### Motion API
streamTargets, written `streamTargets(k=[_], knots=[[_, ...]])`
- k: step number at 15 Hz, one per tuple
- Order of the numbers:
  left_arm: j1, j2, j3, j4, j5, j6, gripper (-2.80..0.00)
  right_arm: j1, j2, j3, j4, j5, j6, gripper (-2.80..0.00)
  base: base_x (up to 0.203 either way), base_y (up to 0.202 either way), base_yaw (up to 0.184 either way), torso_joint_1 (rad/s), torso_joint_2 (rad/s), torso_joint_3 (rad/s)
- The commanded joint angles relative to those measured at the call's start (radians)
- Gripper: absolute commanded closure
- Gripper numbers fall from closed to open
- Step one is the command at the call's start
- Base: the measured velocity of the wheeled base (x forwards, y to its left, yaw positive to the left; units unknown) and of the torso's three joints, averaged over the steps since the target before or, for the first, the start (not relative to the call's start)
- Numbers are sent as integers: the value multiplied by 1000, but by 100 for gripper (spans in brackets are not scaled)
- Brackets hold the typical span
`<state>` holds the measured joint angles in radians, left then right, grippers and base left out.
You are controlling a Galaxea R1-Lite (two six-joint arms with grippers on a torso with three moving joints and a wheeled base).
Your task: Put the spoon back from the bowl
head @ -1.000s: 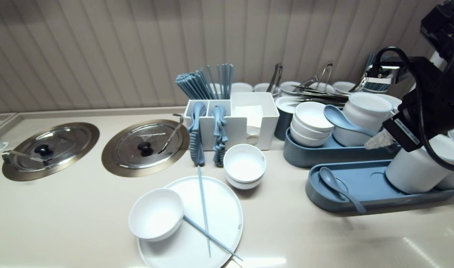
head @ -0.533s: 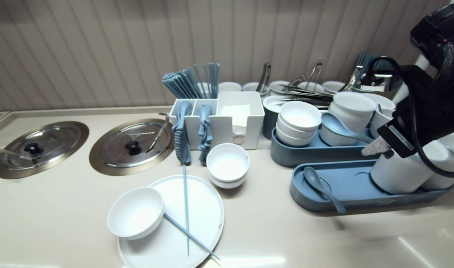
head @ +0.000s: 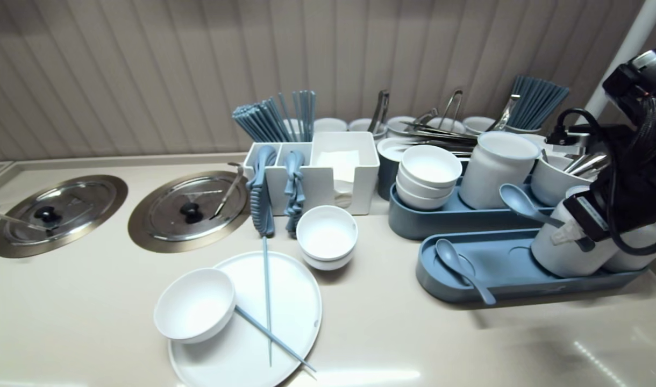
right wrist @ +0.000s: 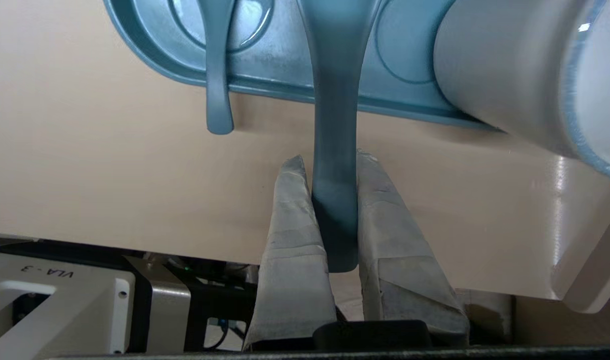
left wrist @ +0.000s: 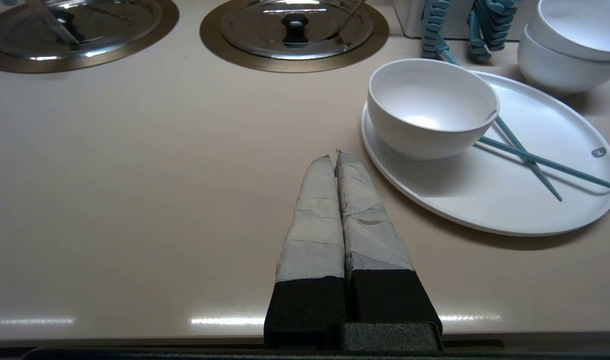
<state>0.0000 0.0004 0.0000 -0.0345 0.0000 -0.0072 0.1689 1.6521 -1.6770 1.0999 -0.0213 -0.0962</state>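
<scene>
Though its handle end is buried between the taped fingers, the blue spoon [head: 517, 201] is plain to see: the right pincer [head: 567, 235] is closed narrow on that handle and holds the spoon clear of the desk [head: 91, 322], near the right edge. Its scoop points away from the pincer, toward the middle of the desk, and hangs above the near tray [head: 500, 290]. The right wrist view shows the handle running out over this tray's rim, between a round recess and a white jar [head: 562, 258] that stands at the tray's right end.

A second spoon [head: 460, 263] lies at the left end of the same tray, with its handle poking over the front rim. Just behind is the far tray [head: 446, 226], which carries a stack of white bowls [head: 430, 172] and a tall white pot [head: 494, 166]. Tongs and more cups crowd the desk's back edge beyond it.

Toward the middle of the back edge stands a white caddy [head: 339, 188] with blue chopsticks upright behind it, and two nested bowls [head: 327, 239] sit just in front. At the front edge lies a round white plate [head: 296, 328] with a single bowl [head: 194, 305] on its left rim and a crossed pair of chopsticks [head: 267, 306] beside that bowl. Two steel lids [head: 191, 209] are set into the desk's left half.

The left pincer [left wrist: 335, 157] hangs over bare desk just beside the plate's rim — fingers pressed together, holding nothing.
</scene>
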Motion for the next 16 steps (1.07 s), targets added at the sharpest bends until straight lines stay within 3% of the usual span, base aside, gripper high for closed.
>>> streamTargets(k=[1,4,8,13,16], knots=[[0,0,8,-1,0,0,0,-10,-23,51,5,5,5,0,0,0,0,0,0,0],[0,0,8,-1,-2,0,0,-9,-32,93,1,21,60,0,0,0,0,0,0,0],[0,0,8,-1,0,-2,0,12,-43,177,-3,25,64,0,0,0,0,0,0,0],[-1,0,8,-1,0,-2,0,52,-18,323,-181,23,81,0,0,0,0,0,0,0],[0,0,8,-1,0,-2,0,51,-17,348,-186,27,81,0,0,0,0,0,0,0]])
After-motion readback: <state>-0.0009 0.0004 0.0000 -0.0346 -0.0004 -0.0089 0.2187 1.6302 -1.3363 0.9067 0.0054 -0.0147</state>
